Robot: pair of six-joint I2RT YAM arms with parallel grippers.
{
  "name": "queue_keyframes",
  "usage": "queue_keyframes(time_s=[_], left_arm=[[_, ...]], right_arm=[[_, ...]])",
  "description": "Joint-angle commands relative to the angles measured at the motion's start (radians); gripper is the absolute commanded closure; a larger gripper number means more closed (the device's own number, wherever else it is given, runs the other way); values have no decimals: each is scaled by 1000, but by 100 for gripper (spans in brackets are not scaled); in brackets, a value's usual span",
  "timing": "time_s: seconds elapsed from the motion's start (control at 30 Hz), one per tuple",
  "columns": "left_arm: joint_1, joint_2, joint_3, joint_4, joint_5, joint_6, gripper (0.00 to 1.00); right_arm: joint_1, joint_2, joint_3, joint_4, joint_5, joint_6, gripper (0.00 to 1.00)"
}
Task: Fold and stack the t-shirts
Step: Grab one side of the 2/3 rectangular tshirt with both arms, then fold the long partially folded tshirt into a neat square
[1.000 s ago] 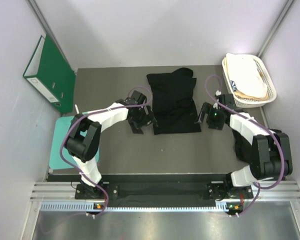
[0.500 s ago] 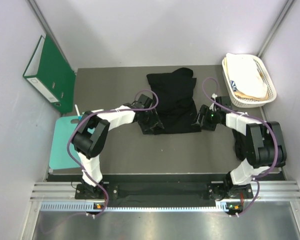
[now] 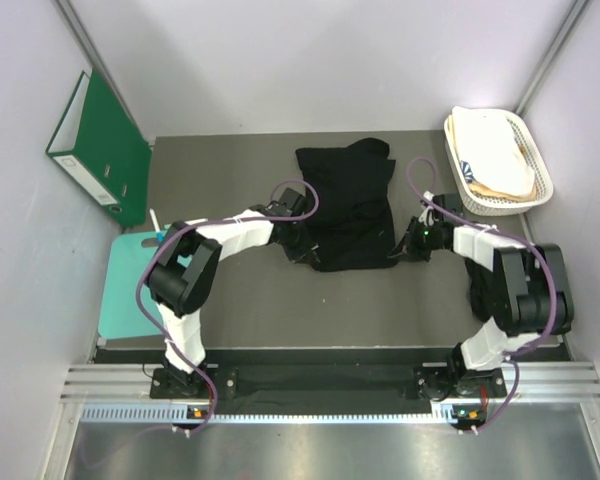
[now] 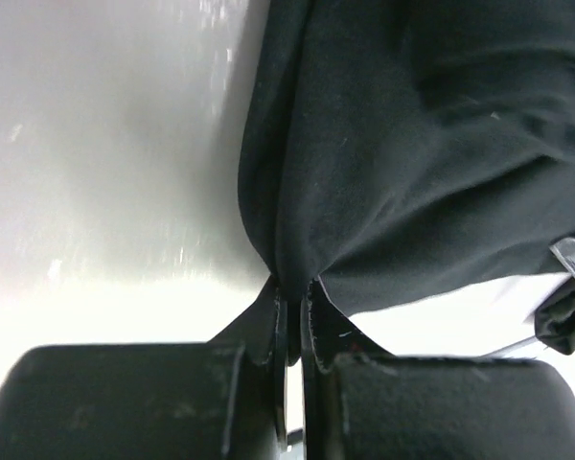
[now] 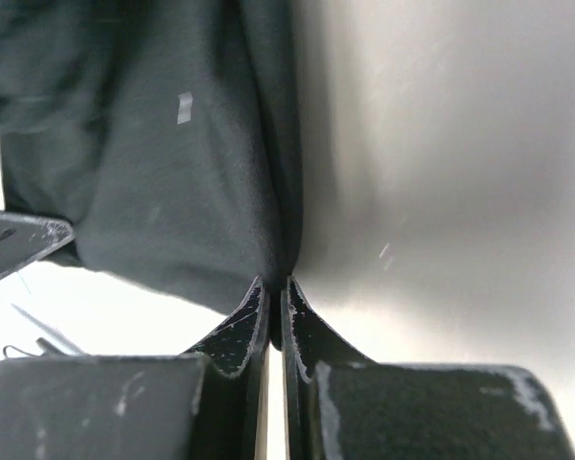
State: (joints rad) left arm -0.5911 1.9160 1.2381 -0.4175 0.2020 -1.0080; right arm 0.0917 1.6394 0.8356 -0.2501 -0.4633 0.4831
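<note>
1. Grey worktop (image 3: 240,300), boxed in by pale walls (image 3: 280,60). Top view; 12 o'clock is the far edge.
2. Binder (image 3: 100,145), green, leans on the wall at 10 o'clock.
3. Mat (image 3: 120,290), teal, lies flat at the worktop's 9 o'clock edge and runs partly off it.
4. Basket (image 3: 495,205), white plastic, sits in the 2 o'clock corner with cream cloth (image 3: 490,145) heaped in it.
5. T-shirts (image 3: 348,205): one black folded bundle, rumpled, reaching from near the 12 o'clock edge down to mid-worktop. How many layers it holds cannot be told. Its far end is wider and lumpy; its near hem runs between the two arms.
6. Left arm (image 3: 235,232) reaches in from 8 o'clock. The left jaws are at the bundle's near 9 o'clock corner, touching the cloth.
7. Right arm (image 3: 480,240) reaches in from 4 o'clock. The right jaws are at the near 3 o'clock corner, touching the cloth.
8. Left wrist view: fingers (image 4: 265,331) are clenched together on a pinch of the t-shirts (image 4: 412,144). The cloth fans upward from the pinch in tight folds. Pale worktop shows beneath the hem on the 3 o'clock side.
9. Right wrist view: fingers (image 5: 244,321) are likewise clamped on an edge of the t-shirts (image 5: 172,192), with almost no gap between them. The cloth spreads away toward 10 o'clock, and bare worktop lies at 3 o'clock.
10. A dark object sits at the 4 o'clock edge of the left wrist view, too cropped to identify.
</note>
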Motion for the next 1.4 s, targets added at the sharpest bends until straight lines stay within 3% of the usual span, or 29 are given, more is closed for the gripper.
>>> queue_keyframes(time_s=[0.0, 0.37, 0.63, 0.97, 1.37], left_arm=[[-27, -179, 24, -95, -61, 25, 100], [-151, -452, -63, -214, -142, -50, 100], [-162, -542, 6, -291, -191, 2, 100], [-118, -411, 102, -236, -207, 71, 100], [65, -175, 346, -168, -29, 195, 100]], right_arm=[[8, -170, 23, -130, -43, -32, 100], [8, -464, 10, -333, -121, -70, 100], [19, -587, 45, -433, -103, -106, 100], [17, -446, 134, -275, -89, -75, 98], [14, -135, 393, -169, -103, -75, 97]])
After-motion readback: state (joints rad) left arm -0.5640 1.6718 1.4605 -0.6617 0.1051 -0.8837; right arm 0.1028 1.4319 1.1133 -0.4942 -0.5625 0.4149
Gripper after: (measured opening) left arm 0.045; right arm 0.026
